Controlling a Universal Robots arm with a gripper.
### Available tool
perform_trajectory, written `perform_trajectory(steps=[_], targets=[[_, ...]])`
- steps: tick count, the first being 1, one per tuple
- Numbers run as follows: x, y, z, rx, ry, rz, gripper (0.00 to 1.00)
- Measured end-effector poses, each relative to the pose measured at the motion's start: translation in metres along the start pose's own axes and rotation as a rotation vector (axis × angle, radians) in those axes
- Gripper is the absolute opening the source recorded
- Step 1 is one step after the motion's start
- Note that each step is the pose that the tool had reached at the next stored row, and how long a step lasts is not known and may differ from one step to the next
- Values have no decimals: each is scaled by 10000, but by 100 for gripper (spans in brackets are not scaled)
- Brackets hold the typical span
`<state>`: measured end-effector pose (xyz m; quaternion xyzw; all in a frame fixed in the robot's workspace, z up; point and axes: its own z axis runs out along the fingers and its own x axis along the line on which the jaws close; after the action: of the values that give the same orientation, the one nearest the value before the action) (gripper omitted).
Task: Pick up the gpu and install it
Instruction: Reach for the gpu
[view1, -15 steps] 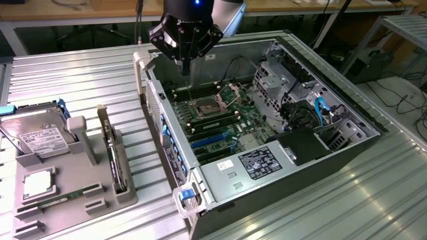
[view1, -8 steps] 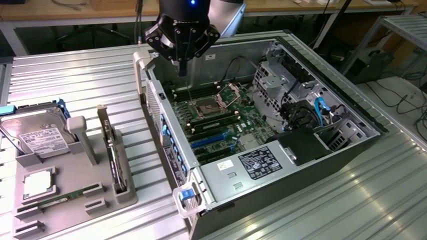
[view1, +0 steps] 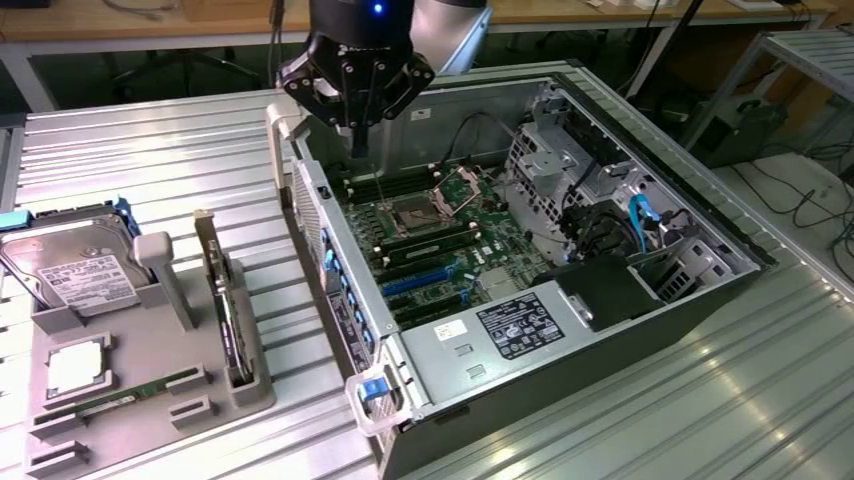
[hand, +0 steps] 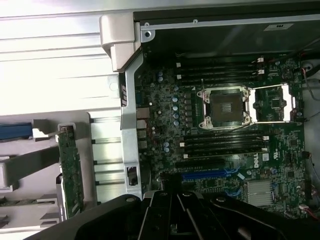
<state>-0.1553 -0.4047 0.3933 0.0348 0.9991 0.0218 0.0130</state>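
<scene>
Slatted metal bench | gpu stands on edge in grey holder, lower left, slotted upright so you can grasp it | gripper hovers top centre over open case, well apart from the gpu | it's closed and empty

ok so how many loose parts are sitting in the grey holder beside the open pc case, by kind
hard drive: 1
gpu: 1
cpu chip: 1
memory stick: 1
total: 4
</scene>
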Motion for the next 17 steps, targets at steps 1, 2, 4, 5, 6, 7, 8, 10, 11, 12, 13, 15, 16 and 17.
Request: perform_trajectory(steps=[1, 2, 4, 5, 6, 7, 8, 10, 11, 12, 13, 15, 16, 17], targets=[[13, -6, -1, 0, 1, -21, 11], [24, -12, -1, 0, 1, -40, 11], [57, -23, -3, -2, 2, -91, 11], [74, -25, -3, -2, 3, -102, 11], [90, -29, -4, -3, 4, -132, 11], [105, -33, -5, -3, 6, -171, 11], [119, -37, -5, -5, 7, -206, 11], [148, -42, -3, -75, 18, -334, 11], [157, -43, -4, -225, 30, -410, 11], [168, -44, -4, -385, 43, -495, 11], [178, -46, -4, -474, 52, -572, 11], [203, -56, -5, -499, 58, -657, 11], [221, -61, -5, -500, 59, -674, 11], [247, -71, -6, -500, 60, -682, 11]])
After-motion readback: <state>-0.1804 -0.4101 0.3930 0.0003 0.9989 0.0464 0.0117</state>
